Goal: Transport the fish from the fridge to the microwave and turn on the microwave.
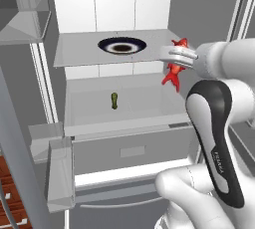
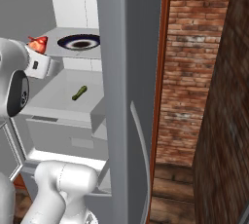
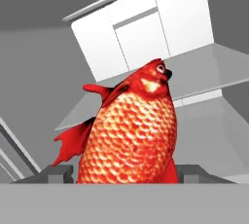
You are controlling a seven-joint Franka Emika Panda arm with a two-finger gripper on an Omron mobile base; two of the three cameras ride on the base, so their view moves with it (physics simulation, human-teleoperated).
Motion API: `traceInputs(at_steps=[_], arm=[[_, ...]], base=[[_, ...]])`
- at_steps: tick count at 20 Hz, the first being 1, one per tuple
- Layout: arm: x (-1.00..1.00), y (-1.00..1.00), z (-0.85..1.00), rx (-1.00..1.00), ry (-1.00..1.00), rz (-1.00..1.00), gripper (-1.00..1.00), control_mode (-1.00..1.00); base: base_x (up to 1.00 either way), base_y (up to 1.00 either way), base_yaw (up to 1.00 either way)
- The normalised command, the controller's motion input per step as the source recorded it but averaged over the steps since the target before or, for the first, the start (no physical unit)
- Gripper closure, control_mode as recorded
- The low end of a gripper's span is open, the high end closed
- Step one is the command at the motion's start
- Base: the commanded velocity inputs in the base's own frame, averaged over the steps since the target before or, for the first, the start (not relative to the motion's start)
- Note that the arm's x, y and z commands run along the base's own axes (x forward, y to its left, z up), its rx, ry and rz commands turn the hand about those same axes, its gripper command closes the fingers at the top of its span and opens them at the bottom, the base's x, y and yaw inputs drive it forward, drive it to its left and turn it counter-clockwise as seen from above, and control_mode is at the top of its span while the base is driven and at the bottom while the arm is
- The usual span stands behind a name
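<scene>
Fish [image 1: 174,71] between the end effector [image 1: 172,56] fingertips, inside fridge [image 1: 124,103].

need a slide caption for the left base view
Claw grips the red fish beside the fridge shelf, which holds a dark plate; a green pickle lies below.

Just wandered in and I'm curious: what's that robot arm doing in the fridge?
The gripper is closed around a red fish, holding it in the air at the right edge of a fridge shelf. A dark plate sits on that shelf, and a small green pickle lies on the level below.
</scene>
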Motion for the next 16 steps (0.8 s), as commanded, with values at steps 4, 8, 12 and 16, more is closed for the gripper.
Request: traceInputs(at_steps=[4,8,12,16], arm=[[-0.11,-0.21,0.09,0.0,0.0,0.0,1.0,-1.0],[-0.16,-0.25,0.07,0.0,0.0,-0.01,1.0,-1.0],[-0.2,-0.23,0.03,0.0,0.0,-0.01,1.0,-1.0],[-0.26,-0.21,0.07,0.0,0.0,-0.02,1.0,-1.0]], base=[[0.0,0.0,0.0],[0.0,0.0,0.0],[0.0,0.0,0.0],[0.0,0.0,0.0]])
